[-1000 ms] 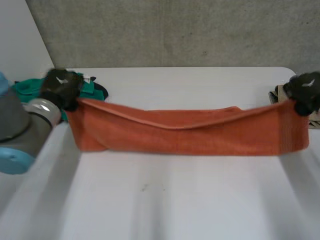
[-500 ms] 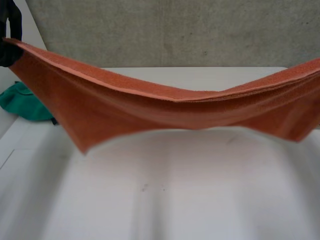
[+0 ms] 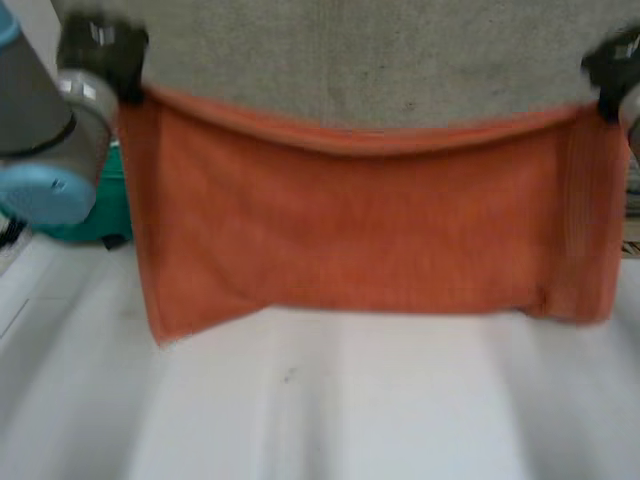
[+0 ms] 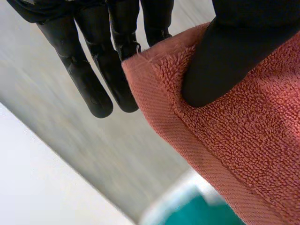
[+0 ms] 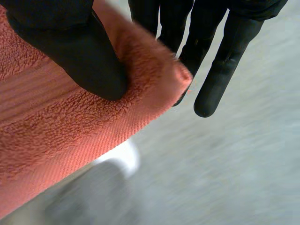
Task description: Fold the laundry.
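Above the white table [image 3: 350, 420] I hold the orange towel [image 3: 350, 230] spread wide and hanging, its long axis running across the table from my left hand [image 3: 100, 50] to my right hand [image 3: 612, 65]. Each hand pinches one upper corner, with the thumb [image 4: 225, 56] pressing the terry against the fingers [image 4: 124, 33] behind it. The lower hem hangs close over the table, dipping lowest below my left hand. A green cloth [image 3: 100, 210] lies at the table's left side behind the towel; the bare table beneath looks free, I judge, for laying it down
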